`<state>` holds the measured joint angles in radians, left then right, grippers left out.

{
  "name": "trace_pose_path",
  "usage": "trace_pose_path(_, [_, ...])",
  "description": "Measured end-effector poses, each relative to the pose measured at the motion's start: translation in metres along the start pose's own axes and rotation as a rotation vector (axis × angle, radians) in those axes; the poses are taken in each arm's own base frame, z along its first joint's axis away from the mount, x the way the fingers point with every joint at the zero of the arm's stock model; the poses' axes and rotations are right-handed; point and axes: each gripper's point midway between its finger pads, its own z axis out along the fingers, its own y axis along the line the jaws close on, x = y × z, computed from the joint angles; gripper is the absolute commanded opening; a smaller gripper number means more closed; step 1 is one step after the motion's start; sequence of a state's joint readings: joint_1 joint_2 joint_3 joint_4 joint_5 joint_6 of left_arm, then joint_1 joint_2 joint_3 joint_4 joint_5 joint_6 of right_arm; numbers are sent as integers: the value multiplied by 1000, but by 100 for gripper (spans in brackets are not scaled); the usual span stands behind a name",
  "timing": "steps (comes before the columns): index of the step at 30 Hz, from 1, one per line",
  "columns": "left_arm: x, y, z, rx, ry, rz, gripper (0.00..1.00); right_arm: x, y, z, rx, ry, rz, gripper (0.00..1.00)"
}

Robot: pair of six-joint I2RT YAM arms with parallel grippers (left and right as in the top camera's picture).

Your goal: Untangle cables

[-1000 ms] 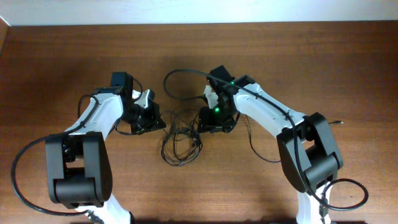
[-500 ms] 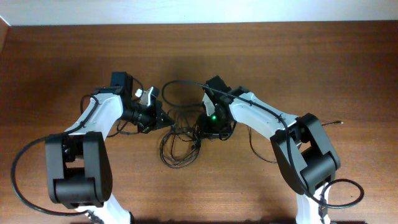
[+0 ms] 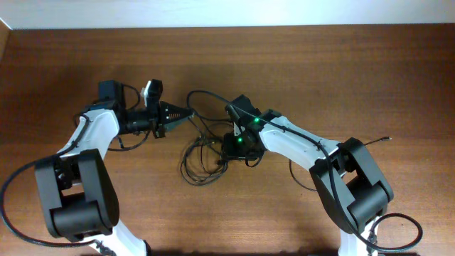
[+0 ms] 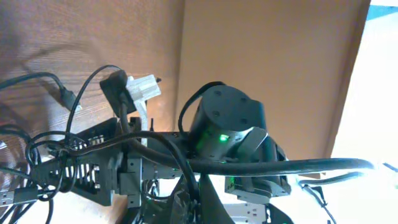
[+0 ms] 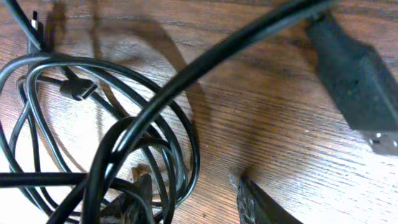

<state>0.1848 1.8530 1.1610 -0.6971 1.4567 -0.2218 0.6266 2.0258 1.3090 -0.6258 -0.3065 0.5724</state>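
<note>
- cables (image 3: 201,162): thin black cords, coiled in overlapping loops into one tangle on the brown wooden table (image 3: 370,71), between the two arms.
- a small plug (image 5: 78,91) lies inside the loops, seen from the right wrist.
- left gripper (image 3: 187,114): jaws closed, tip at the tangle's upper-left strands; whether it pinches one, i cannot tell.
- right gripper (image 3: 229,147): fingers apart, over the tangle's right edge.

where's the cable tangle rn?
Overhead view: the cables lie on the table between the left gripper, higher in frame, and the right gripper close beside them.
</note>
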Motion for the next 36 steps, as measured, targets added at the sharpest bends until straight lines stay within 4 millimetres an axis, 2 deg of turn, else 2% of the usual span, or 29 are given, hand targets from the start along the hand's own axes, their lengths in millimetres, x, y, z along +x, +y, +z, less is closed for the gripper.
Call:
trace_pose_path(2, [-1, 3, 0, -19, -4, -1, 0, 13, -2, -4, 2, 70, -15, 55])
trace_pose_path(4, [-3, 19, -1, -109, -23, -8, 1, 22, -3, -17, 7, 151, -29, 61])
trace_pose_path(5, [-3, 32, -3, -183, -35, -31, 3, 16, 3, -31, -4, 159, -49, 65])
trace_pose_path(6, [-3, 45, -6, -263, -45, -53, 3, 0, 16, -50, -27, 122, -77, 68])
trace_pose_path(8, [-2, 67, -11, -396, -59, -72, 5, -21, 32, -79, -58, 68, -106, 69])
trace_pose_path(10, [-1, 80, -13, -484, -60, -75, 7, -29, 38, -92, -73, 35, -120, 69])
trace_pose_path(11, [0, 86, -13, -526, -57, -70, 11, -27, 32, -92, -41, 40, -116, 68])
trace_pose_path(13, [2, 93, -12, -579, -50, -61, 31, -29, 24, -91, 6, 27, -107, 67])
trace_pose_path(16, [2, 100, -12, -634, -47, -52, 71, -42, 6, -91, 105, -35, -32, 59])
trace_pose_path(17, [2, 101, -13, -638, -46, -47, 74, -46, 4, -91, 109, -51, -19, 58])
trace_pose_path(19, [6, 98, -11, -616, -20, -12, 77, -55, -1, -85, 125, -73, 11, 45])
trace_pose_path(22, [7, 90, -22, -653, 0, -1, 82, -55, -8, -78, 143, -68, 60, 42])
trace_pose_path(23, [1, 84, -27, -690, -13, 34, 99, -53, -11, -74, 148, -69, 123, 42])
trace_pose_path(26, [-10, 68, -41, -821, -65, 158, 99, -51, -17, -57, 139, -77, 225, 48])
trace_pose_path(28, [-11, 63, -47, -948, -83, 224, 99, -44, -21, -34, 96, -60, 310, 48])
trace_pose_path(29, [-10, 65, -46, -981, -78, 235, 92, -46, -18, -27, 61, -68, 317, 47])
trace_pose_path(30, [-9, 67, -44, -1014, -69, 245, 78, -44, -18, -19, 37, -61, 331, 45])
trace_pose_path(31, [-7, 68, -39, -1031, -53, 260, 69, -40, -19, -14, 28, -49, 344, 39])
trace_pose_path(32, [-4, 68, -32, -1042, -38, 270, 67, -36, -20, -11, 24, -38, 357, 33])
trace_pose_path(34, [2, 68, -19, -1053, 0, 304, 67, -36, -18, -10, 11, -36, 370, 27])
trace_pose_path(36, [15, 66, 7, -1050, 71, 364, 69, -36, -17, -10, 7, -32, 371, 24])
